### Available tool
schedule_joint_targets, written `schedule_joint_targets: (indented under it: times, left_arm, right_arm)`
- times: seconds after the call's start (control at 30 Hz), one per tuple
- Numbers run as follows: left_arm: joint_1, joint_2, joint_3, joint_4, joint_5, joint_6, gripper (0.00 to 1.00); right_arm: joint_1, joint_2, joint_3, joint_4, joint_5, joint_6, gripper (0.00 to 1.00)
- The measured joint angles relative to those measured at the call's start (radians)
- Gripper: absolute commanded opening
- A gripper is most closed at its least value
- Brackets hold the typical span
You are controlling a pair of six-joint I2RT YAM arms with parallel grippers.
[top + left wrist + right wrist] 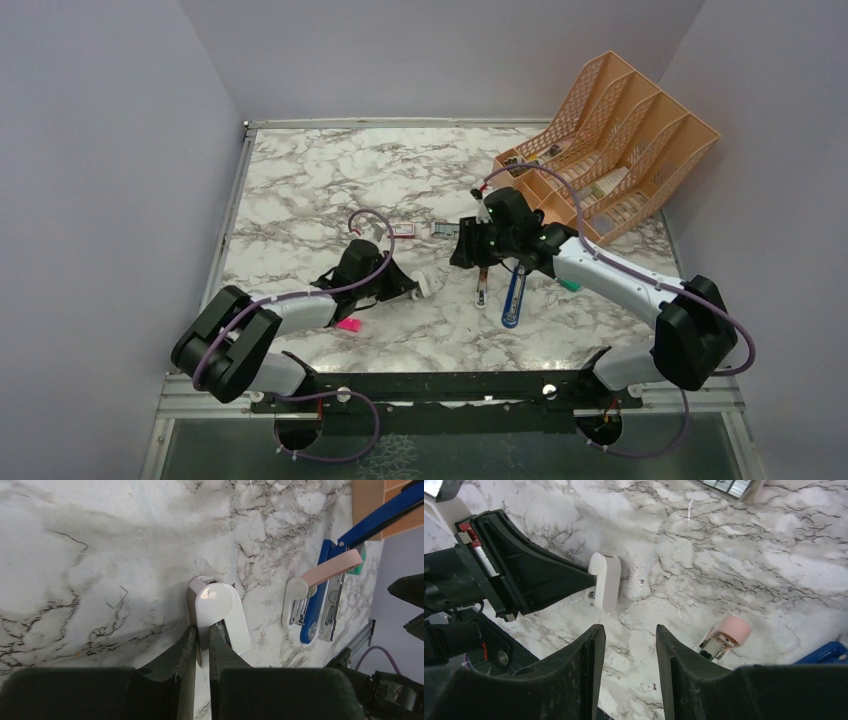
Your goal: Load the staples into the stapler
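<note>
Three staplers on the marble table [300, 180], all near its middle. Furthest left, a small white stapler [222, 612], lying flat, pinched at its near end between the fingers [182, 652] of the left gripper [202, 647]. Clenched tight on it, with barely a slit of gap left.

Just to the right, the right gripper [626, 645]: jaws partly open, nothing between them. Held over bare marble, between the white stapler on its left and the pink stapler [726, 635] on its right, touching neither.

Right of the pink stapler and close alongside it, a blue stapler [513, 297], both lying lengthwise near to far. From the left wrist view, apparently hinged open, with metal rails showing beside the coloured arms.

On the far side of both grippers, the staples [440, 229]: one small grey block, flat on the table, just far-left of the right gripper and apart from every stapler. Held by neither gripper. Immediately left of it, a small red-and-white box [402, 229], not quite touching.

Near the left arm, on the near side, a pink highlighter [348, 325]. In the far right corner, an orange file rack [620, 130], tilted against the wall. Beside the right arm, a small green item [570, 286], too hidden to identify.
</note>
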Motion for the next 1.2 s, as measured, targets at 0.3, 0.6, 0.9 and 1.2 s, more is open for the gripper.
schedule_joint_targets:
  times: [0.3, 0.6, 0.9, 1.2]
  left_arm:
    - [0.031, 0.106, -0.005, 0.141, 0.198, -0.003, 0.04]
    - [0.057, 0.189, 0.008, 0.180, 0.239, -0.009, 0.27]
    - [0.061, 0.145, 0.066, 0.022, 0.164, 0.053, 0.27]
    - [0.062, -0.060, 0.076, -0.177, 0.111, 0.101, 0.29]
  right_arm:
    - [0.116, 0.107, 0.066, -0.010, 0.074, 0.029, 0.46]
    - [0.179, 0.200, 0.104, -0.058, 0.155, 0.084, 0.51]
    - [0.184, 0.214, 0.105, -0.075, 0.167, 0.112, 0.53]
    - [0.186, 0.225, 0.154, -0.099, 0.188, 0.090, 0.56]
